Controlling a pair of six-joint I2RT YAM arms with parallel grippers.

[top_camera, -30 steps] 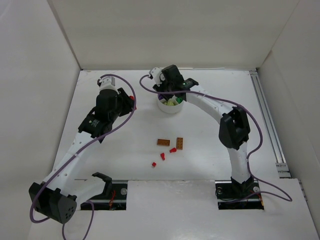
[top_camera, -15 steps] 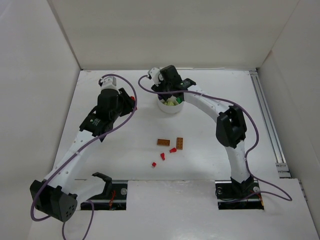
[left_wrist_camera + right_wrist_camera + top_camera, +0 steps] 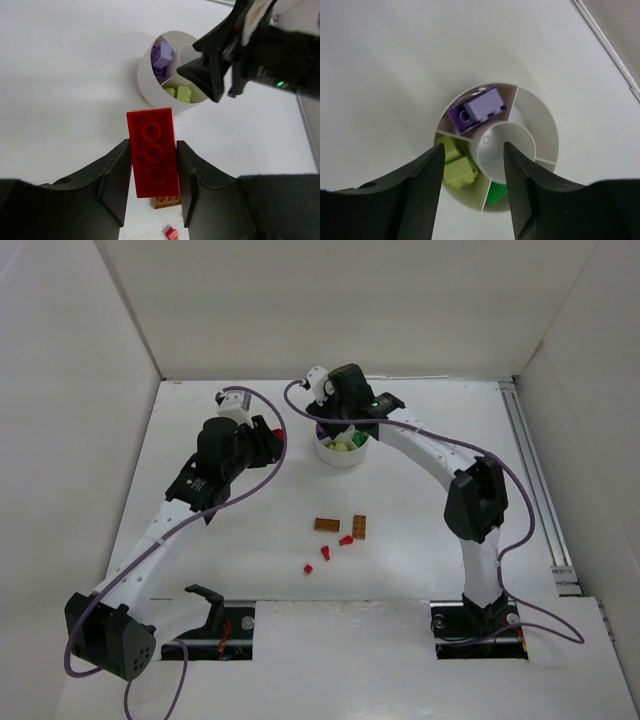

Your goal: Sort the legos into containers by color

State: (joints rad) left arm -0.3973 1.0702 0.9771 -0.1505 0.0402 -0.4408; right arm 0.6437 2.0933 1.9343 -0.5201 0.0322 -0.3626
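Observation:
My left gripper [image 3: 272, 437] [image 3: 153, 150] is shut on a red lego [image 3: 153, 152], held just left of the round white dish [image 3: 338, 462] [image 3: 145, 82]. My right gripper [image 3: 338, 430] [image 3: 473, 147] hangs open directly over the dish [image 3: 545, 125] with nothing between its fingers. The wedge sections hold purple legos [image 3: 477, 110] [image 3: 161, 55], lime-yellow legos [image 3: 457, 167] [image 3: 181, 93] and a green lego [image 3: 496, 194]. The centre well [image 3: 507, 145] holds nothing. On the table lie two orange-brown legos [image 3: 327, 524] [image 3: 359, 527] and three small red legos [image 3: 346, 539] [image 3: 326, 553] [image 3: 308, 568].
White walls close off the table at the back and both sides. A metal rail [image 3: 535, 480] runs along the right edge. The right arm's black wrist [image 3: 220, 65] hangs over the dish in the left wrist view. Purple cables trail from both arms.
My right gripper has opened wider above the dish. My left arm has carried the red lego to the right, closer to the dish.

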